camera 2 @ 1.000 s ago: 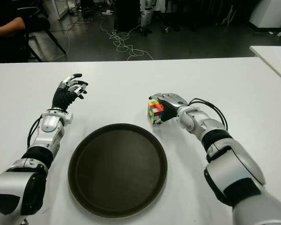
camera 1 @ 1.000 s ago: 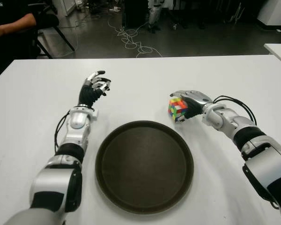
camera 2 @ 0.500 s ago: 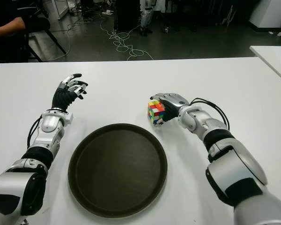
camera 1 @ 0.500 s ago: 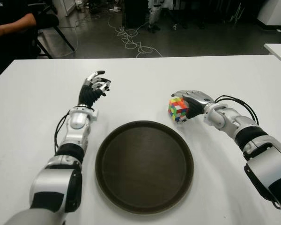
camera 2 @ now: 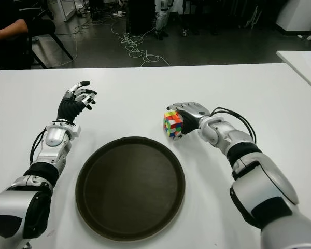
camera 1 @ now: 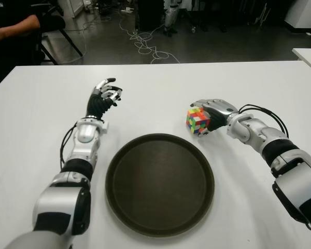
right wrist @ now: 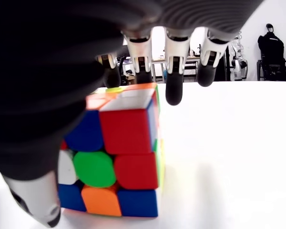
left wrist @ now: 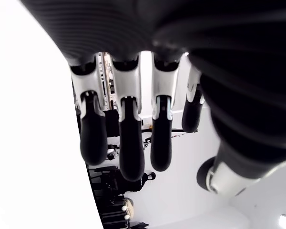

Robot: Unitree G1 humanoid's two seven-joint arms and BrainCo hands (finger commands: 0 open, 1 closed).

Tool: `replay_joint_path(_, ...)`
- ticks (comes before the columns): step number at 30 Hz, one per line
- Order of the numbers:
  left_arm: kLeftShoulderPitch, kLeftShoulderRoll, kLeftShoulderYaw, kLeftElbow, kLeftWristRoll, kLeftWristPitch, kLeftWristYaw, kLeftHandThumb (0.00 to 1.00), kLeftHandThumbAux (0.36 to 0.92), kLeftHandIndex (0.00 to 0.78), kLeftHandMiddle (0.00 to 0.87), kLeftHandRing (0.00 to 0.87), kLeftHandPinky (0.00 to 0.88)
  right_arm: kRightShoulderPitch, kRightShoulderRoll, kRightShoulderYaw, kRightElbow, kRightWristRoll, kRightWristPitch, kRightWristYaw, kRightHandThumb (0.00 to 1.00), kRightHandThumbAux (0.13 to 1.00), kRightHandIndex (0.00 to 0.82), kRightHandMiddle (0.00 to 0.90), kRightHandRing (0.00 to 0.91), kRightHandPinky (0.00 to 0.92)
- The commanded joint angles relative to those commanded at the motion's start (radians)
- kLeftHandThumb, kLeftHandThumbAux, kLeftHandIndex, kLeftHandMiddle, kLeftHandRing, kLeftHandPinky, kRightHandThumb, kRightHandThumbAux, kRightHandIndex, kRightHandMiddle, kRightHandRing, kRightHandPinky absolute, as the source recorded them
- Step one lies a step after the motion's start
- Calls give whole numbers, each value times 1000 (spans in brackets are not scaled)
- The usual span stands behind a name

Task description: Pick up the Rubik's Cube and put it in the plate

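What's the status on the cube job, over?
Right hand open around cube, beyond the plate's far right rim. Left hand open, idle, left of plate. Plate holds nothing; path clear.

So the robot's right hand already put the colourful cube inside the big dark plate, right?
Not yet. The right hand is on the Rubik's Cube, but the cube shows beside the plate, just past its far right rim, over the white table. Both eye views show the plate with nothing in it. The left hand shows left of the plate, holding nothing.
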Motion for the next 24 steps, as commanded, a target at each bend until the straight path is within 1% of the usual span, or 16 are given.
replay_joint_path(5, 2, -1, -1, -1, 1, -5, 0, 281, 689, 230, 411, 489, 548, -3, -7, 13, 0, -13, -41, -2, 0, 752, 102, 140, 122, 98)
replay_joint_path(13, 9, 1, -4, -7, 5, -12, 2, 275, 671, 232, 397, 477, 546, -10, -7, 27, 5, -26, -60, 16, 0, 748, 92, 110, 91, 74)
replay_joint_path(24, 19, 6, -5, -26, 7, 0, 5, 281, 674, 233, 396, 478, 545, -13, -9, 36, 5, -29, -91, -3, 0, 752, 81, 103, 80, 64)
